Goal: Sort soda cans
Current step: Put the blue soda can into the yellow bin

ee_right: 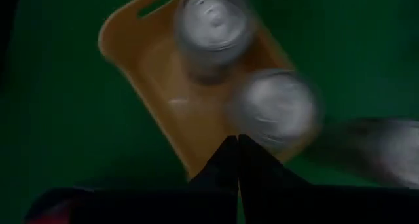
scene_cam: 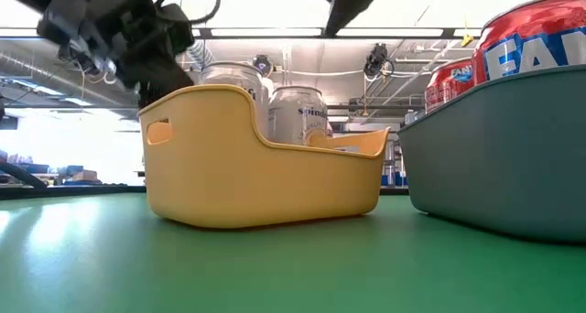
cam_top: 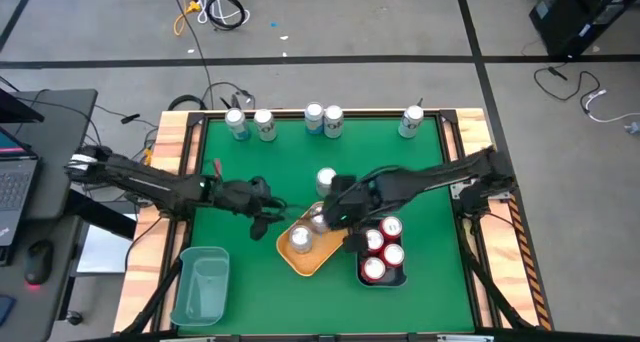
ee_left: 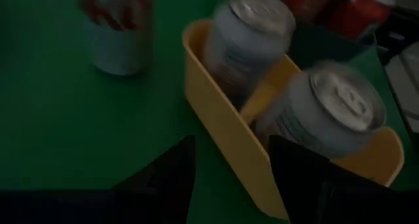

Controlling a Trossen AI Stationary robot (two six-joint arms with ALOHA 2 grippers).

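High view first: you are looking down on a green counter (cam_top: 250,152) with wooden side rails. Along its far edge stand five silver cans: a pair (cam_top: 250,123) toward the far left corner, a pair (cam_top: 324,120) near the middle of that edge, and a single can (cam_top: 411,122) toward the far right corner. One more silver can (cam_top: 326,180) stands alone near the counter's centre.

Yellow bin (cam_top: 305,244) lies at an angle just near-side of centre and holds two silver cans (cam_top: 309,229), upright, one beside the other. You see both tops again in the left wrist view (ee_left: 265,11) and right wrist view (ee_right: 209,18).

Dark bin (cam_top: 392,278) sits just right of the yellow bin, toward the near edge, with four red cans (cam_top: 383,250) standing in it. Teal bin (cam_top: 201,285) sits at the near left corner.

Left claw (cam_top: 268,210) hangs above the counter just left of the yellow bin; its two fingers (ee_left: 171,173) stand parted with nothing between them, the bin wall showing in the gap. Right claw (cam_top: 340,210) hangs over the yellow bin's far end, near the lone centre can; its fingers (ee_right: 226,164) are pressed together, empty.

Low view: yellow bin (scene_cam: 265,176) shows side-on with the two silver cans (scene_cam: 275,112) rising above its wall, dark bin (scene_cam: 504,157) on the picture's right edge with red cans (scene_cam: 531,38) above its rim.
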